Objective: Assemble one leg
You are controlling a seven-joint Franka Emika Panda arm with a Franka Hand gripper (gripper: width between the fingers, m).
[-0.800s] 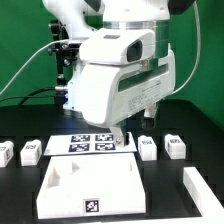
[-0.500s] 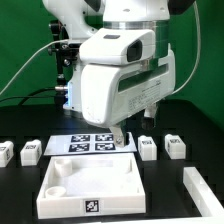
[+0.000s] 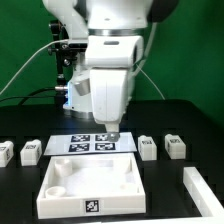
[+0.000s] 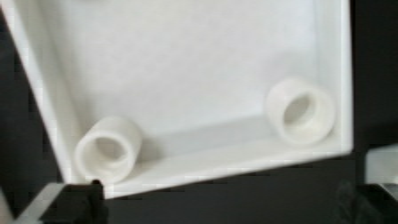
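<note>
Several small white legs with marker tags stand in a row across the table: two at the exterior view's left and two at its right. My gripper hangs just behind the large flat white board, over the marker board, apart from every leg. In the wrist view the large board shows with two round corner sockets. My gripper is open and empty, with two dark fingers at the frame's bottom corners. Part of a leg shows at the wrist view's right edge.
A long white bar lies at the front of the exterior view's right. The arm's base and cables stand at the back. The table surface is black.
The arm's wrist has turned, so its broad white housing now looks narrow. The gripper stays in about the same spot over the marker board. No part has moved.
</note>
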